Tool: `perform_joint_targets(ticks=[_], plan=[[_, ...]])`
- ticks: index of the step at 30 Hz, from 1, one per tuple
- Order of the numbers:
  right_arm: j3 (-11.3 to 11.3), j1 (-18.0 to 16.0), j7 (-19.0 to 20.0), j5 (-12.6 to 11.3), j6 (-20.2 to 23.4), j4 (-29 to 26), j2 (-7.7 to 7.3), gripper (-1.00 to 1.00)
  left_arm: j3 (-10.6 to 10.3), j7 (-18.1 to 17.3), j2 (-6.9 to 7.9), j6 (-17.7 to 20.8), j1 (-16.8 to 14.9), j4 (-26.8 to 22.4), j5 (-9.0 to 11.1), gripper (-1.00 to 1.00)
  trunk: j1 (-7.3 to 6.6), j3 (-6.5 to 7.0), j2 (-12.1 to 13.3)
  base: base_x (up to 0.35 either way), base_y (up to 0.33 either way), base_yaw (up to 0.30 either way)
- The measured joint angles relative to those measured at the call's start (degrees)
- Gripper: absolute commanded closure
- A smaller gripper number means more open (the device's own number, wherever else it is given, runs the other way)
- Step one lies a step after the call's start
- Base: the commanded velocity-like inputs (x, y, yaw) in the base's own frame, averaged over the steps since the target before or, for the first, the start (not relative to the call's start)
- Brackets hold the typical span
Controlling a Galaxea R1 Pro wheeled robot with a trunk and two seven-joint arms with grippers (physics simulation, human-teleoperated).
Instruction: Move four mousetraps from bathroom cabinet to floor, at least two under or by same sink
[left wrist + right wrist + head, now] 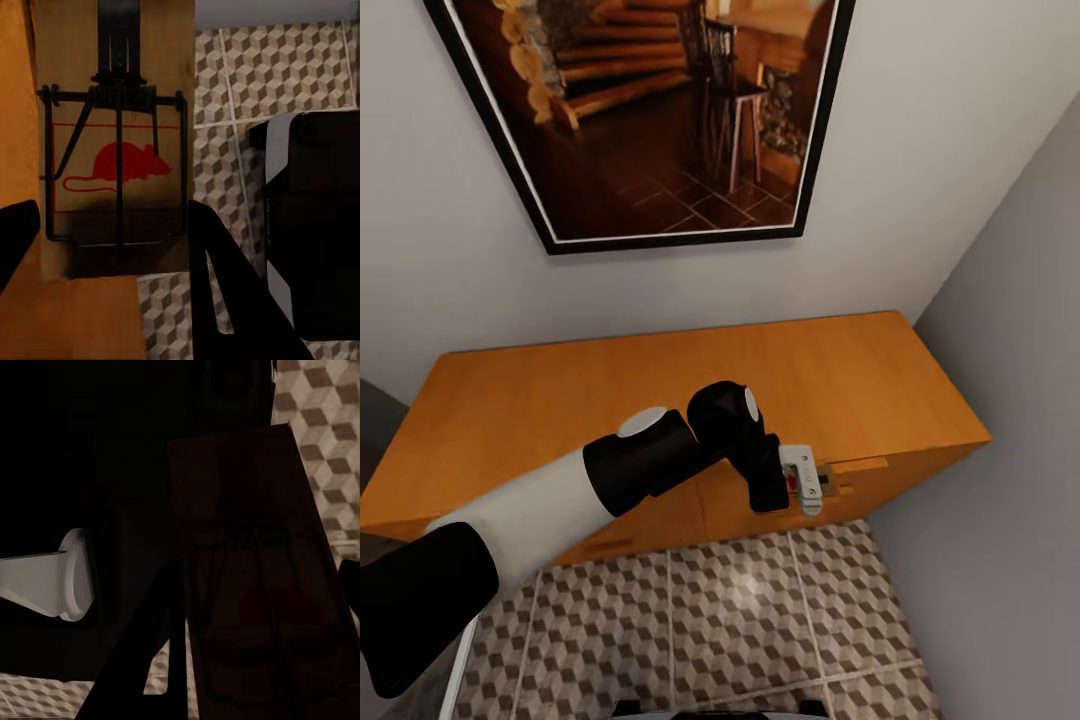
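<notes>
One black-and-white robot arm, the left, reaches across the flat top of the orange-brown cabinet (660,390) and down over its front edge, where the left gripper (800,485) hangs at a drawer front near the cabinet's right end, close to a small slot-like handle. Seen from the left wrist, a mousetrap (112,172) lies flat between the gripper's two dark fingers (225,292): a brown wooden rectangle printed with a red mouse outline inside a red frame, a black wire bar and coiled spring across it. The fingers stand apart on either side of the trap, and they hold it by its edges. Beside the trap in that view runs the bathroom floor (285,67), its tiles printed with a brown, beige and white cube pattern. From the right wrist, the scene is very dark; a second mousetrap (262,585) shows dimly as a brown board with a faint spring, right in front of the right gripper's fingers (157,660), but their grip cannot be made out. A pale curved white part of the robot's own body shows beside it, with patterned tile at the edges. Above the cabinet, a black-framed picture (650,110) of a wooden interior hangs on the pale wall.
</notes>
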Motion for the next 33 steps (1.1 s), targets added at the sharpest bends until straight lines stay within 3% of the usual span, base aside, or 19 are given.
perform_joint_targets(ticks=[22, 29, 31, 33], plan=[[0.02, 0.0, -0.03, 0.22, -0.05, 0.04, -0.02, 1.0, -0.07, 0.15, 1.41, -0.09, 0.92, 1.81, -0.02, 1.0, 0.0, 0.0, 0.0, -0.333, -0.013, 0.0], [0.0, 0.0, -0.16, 0.22, -0.37, 0.04, -0.02, 1.0, -1.44, 0.78, 1.4, -0.19, 5.59, 7.12, -0.18, 1.0, -0.02, -0.01, -0.01, -0.064, 0.0, 0.0], [0.0, 0.0, -0.22, 0.22, -0.85, 0.02, -0.01, 1.0, -3.21, 3.14, 1.31, -0.27, 8.32, 9.58, -0.19, 1.0, -0.03, -0.01, 0.0, -0.009, 0.0, 0.0], [0.0, 0.0, -0.25, 0.22, -1.79, 0.01, -0.04, 1.0, -4.83, 7.94, 1.26, -0.83, 11.42, 11.62, -0.02, 1.0, -0.03, -0.01, 0.0, -0.003, 0.0, 0.0]])
